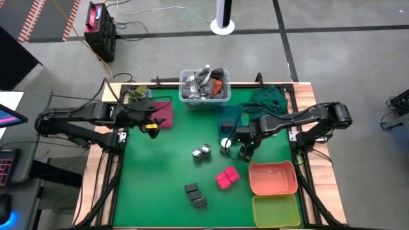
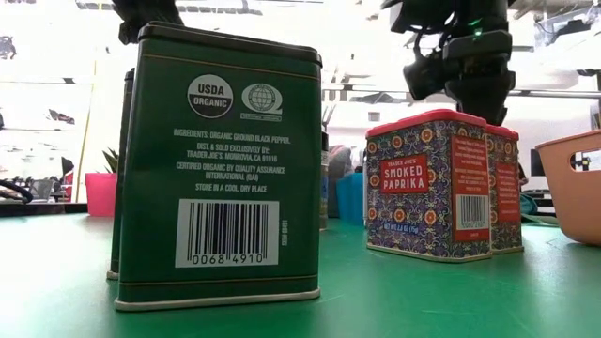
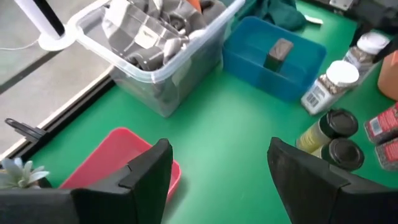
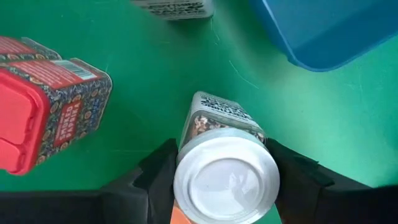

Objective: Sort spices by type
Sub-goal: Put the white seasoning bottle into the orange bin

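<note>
Right gripper is closed around a white-capped jar near the bench's middle, which sits centred between the fingers, apart from the paprika tins beside it.

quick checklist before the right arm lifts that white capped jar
1. Right gripper straddles the white-capped jar, a finger on each side: ok.
2. Fingers firmly shut on the jar: ok, they have closed against its sides.
3. Jar upright: ok, cap faces the wrist camera.
4. Space around the jar: ok, paprika tins and blue tray stand apart from it.
5. Second white-capped jar waits beside the blue tray: ok.
6. Left gripper out of the way, open above the red tray: ok.
</note>
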You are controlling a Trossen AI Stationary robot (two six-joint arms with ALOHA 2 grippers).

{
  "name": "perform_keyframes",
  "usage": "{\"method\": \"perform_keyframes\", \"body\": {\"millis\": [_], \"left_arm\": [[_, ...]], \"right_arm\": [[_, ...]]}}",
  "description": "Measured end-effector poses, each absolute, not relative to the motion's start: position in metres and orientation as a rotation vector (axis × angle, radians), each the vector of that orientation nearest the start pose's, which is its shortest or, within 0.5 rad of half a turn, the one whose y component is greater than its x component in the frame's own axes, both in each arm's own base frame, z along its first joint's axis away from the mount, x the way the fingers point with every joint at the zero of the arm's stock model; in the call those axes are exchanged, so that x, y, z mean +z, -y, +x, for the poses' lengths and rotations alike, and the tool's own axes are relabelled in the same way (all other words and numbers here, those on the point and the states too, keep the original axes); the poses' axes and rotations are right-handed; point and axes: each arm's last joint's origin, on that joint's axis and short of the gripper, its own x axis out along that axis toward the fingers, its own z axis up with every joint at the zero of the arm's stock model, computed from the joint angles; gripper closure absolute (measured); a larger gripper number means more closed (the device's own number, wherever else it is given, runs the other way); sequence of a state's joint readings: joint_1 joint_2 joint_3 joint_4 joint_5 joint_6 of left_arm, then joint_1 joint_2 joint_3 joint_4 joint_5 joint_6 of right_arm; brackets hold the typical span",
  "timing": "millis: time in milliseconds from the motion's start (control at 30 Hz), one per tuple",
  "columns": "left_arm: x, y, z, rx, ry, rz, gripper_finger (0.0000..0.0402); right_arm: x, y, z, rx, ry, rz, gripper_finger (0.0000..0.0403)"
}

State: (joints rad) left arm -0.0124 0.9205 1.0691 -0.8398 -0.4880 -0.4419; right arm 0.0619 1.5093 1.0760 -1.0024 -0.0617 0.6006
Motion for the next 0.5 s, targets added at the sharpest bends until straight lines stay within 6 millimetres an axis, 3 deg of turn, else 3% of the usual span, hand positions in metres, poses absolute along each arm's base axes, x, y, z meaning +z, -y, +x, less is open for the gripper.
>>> {"method": "perform_keyframes", "body": {"millis": [500], "left_arm": [[0.351, -0.013, 0.162, 0.625, -0.55, -0.213, 0.0152]], "right_arm": [[0.24, -0.016, 0.263, -0.37, -1.439, 0.451, 0.0172]]}}
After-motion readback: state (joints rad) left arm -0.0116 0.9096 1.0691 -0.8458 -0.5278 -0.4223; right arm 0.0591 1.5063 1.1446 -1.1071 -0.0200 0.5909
